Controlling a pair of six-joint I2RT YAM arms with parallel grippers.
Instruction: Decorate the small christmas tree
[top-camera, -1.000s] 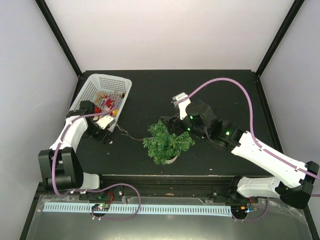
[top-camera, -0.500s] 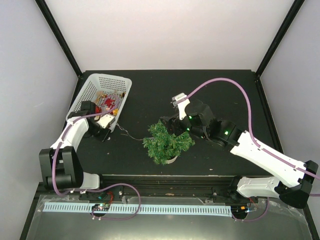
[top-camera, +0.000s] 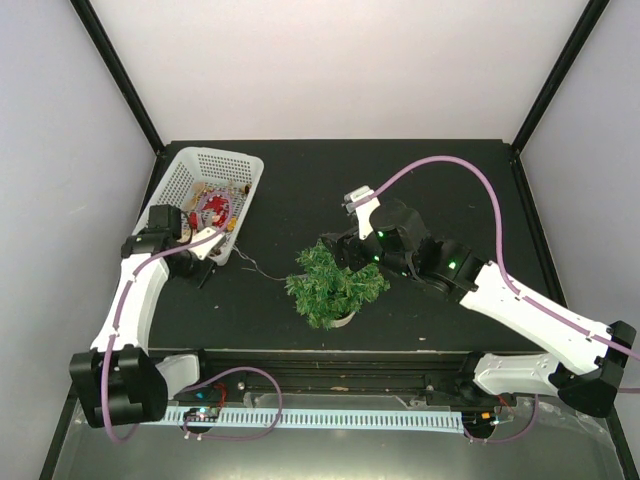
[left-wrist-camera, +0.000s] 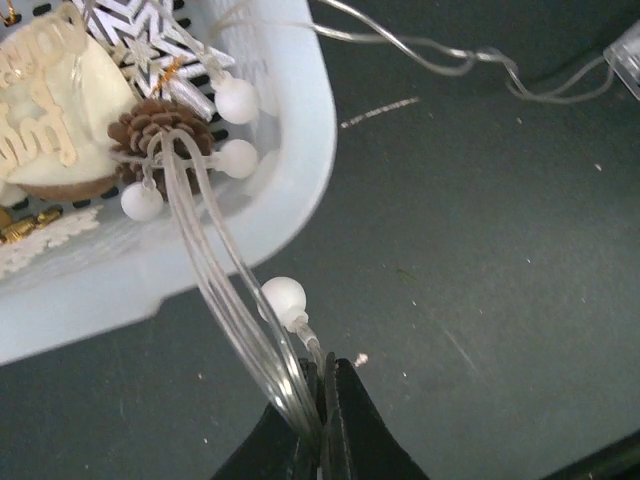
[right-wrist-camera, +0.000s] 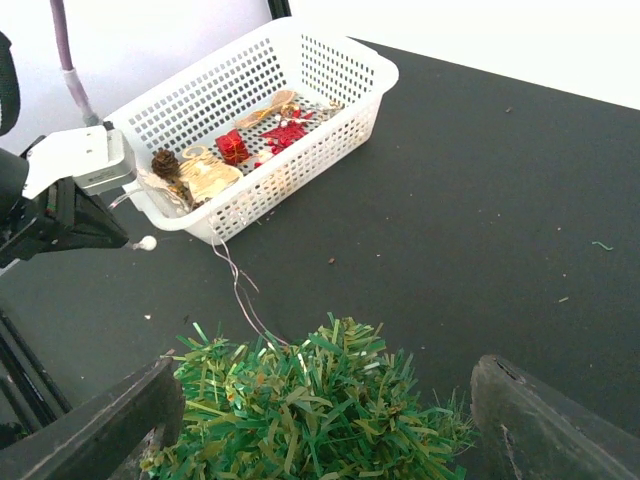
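From above, the small christmas tree (top-camera: 335, 285) stands upright in its pale pot near the front middle of the black worktop (top-camera: 420, 180), well apart from the white basket (top-camera: 250, 170) at the far left. Its dark-green needles look bare, with no ornament visible on them. A thin clear beaded wire (top-camera: 262, 272) trails across the worktop from the basket's near corner towards the tree's left side. The left fingers (top-camera: 205, 268) sit just outside that corner, and the right fingers (top-camera: 338, 250) hang over the far edge of the tree. In the left wrist view, the left fingers are closed tight on a bunch of the wire's clear strands, with one white bead just above the pinch. The strands loop back over the basket rim to a pine cone (left-wrist-camera: 160, 125) and more beads among the ornaments (left-wrist-camera: 50, 120) inside. In the right wrist view, the right fingers are spread wide and hold nothing, one on each side of the bushy, spiky treetop below the camera. The wire runs up to the needles, but I cannot tell whether it is caught in them. I judge the decorating has barely begun: the wire is gripped but not draped, and the ornaments are left in the basket.
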